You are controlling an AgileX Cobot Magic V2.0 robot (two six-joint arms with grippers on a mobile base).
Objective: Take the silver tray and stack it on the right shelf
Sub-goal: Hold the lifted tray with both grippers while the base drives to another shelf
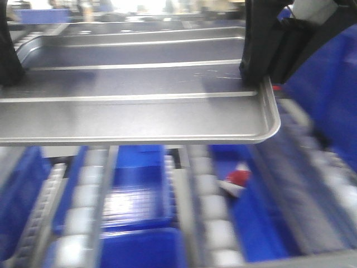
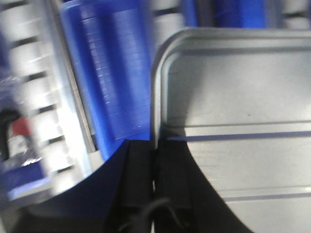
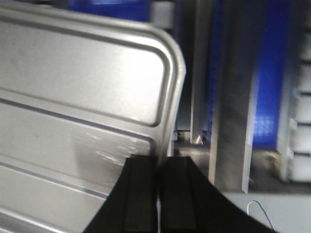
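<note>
The silver tray [image 1: 139, 100], shiny with rounded corners and two long ribs, hangs level in the air above the roller lanes. My left gripper [image 2: 154, 145] is shut on the tray's left rim [image 2: 155, 97]; only a dark sliver of it shows at the left edge of the front view [image 1: 8, 61]. My right gripper [image 3: 159, 162] is shut on the tray's right rim [image 3: 170, 111] and shows in the front view [image 1: 257, 75] near the tray's near right corner. The shelf [image 1: 215, 223] with white rollers and steel rails lies below the tray.
Blue bins [image 1: 136, 190] sit between the roller lanes below the tray. A red and white object [image 1: 237, 181] lies in a bin right of centre. More blue bins [image 1: 334, 89] stand at the right. Steel rails [image 3: 228, 121] and a blue bin [image 2: 107, 77] lie under the tray's edges.
</note>
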